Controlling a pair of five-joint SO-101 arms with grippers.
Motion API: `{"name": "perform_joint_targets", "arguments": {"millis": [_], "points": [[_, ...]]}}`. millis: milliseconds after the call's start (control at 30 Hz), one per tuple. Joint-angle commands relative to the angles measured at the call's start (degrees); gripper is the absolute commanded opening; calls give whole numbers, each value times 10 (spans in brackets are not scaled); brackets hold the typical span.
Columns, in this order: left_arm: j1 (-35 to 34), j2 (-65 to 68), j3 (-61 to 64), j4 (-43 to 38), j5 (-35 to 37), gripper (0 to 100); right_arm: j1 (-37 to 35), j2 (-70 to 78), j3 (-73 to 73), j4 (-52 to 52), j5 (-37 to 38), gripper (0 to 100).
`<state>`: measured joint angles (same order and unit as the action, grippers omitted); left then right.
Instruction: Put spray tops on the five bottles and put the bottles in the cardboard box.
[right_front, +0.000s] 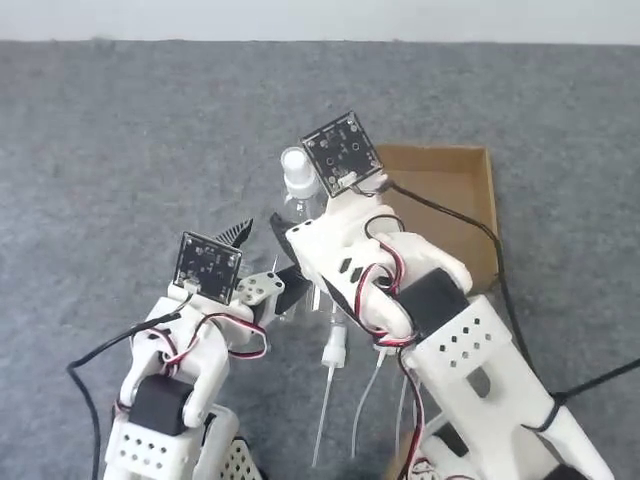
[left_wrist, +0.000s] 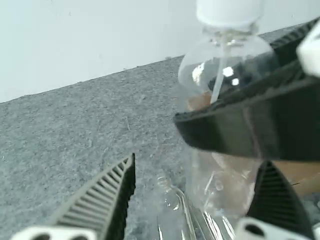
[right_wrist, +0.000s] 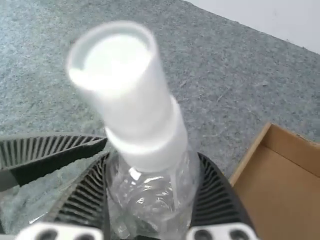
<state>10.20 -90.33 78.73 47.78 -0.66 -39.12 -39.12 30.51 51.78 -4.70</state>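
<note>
White spray top (right_wrist: 120, 90) on bottle (right_wrist: 147, 192), right tool (right_wrist: 150, 212) tight around it; left tool (left_wrist: 198, 167) spread alongside

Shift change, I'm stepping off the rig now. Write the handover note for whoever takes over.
Right gripper: shut on a clear bottle with its spray top on, beside the cardboard box.
Left gripper: open, close to that bottle.
Loose spray tops lie on the table by the arms' bases.
Done: this one bottle capped.
Left: box it; cap and box the rest. No bottle shows in the box's visible part.
</note>
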Motion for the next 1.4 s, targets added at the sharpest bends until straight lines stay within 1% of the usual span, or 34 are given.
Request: {"name": "perform_joint_targets", "arguments": {"millis": [0,100,267,333,467,533,633,900,1033,1367], "points": [[-1,-12,6,-17,-2,345,63,-22,-47,-26,14,6],[-1,-12,7,-18,-3,339,116,4,-51,-65,50,6],[-8,-12,7,-18,-3,264,189,107,-54,-151,51,6],[-25,-12,7,-18,-2,194,204,154,-54,-200,51,6],[-51,-12,8,-28,1,1,228,235,-54,-291,51,6],[-51,-12,20,-35,1,21,240,272,-54,-327,51,6],[-50,-12,26,-48,1,10,247,324,-54,-371,51,6],[-50,-12,29,-50,1,11,246,425,-55,-471,52,6],[-50,-12,29,-50,1,11,244,456,-55,-490,52,6],[-50,-12,29,-49,1,11,242,495,-73,-484,53,7]]}}
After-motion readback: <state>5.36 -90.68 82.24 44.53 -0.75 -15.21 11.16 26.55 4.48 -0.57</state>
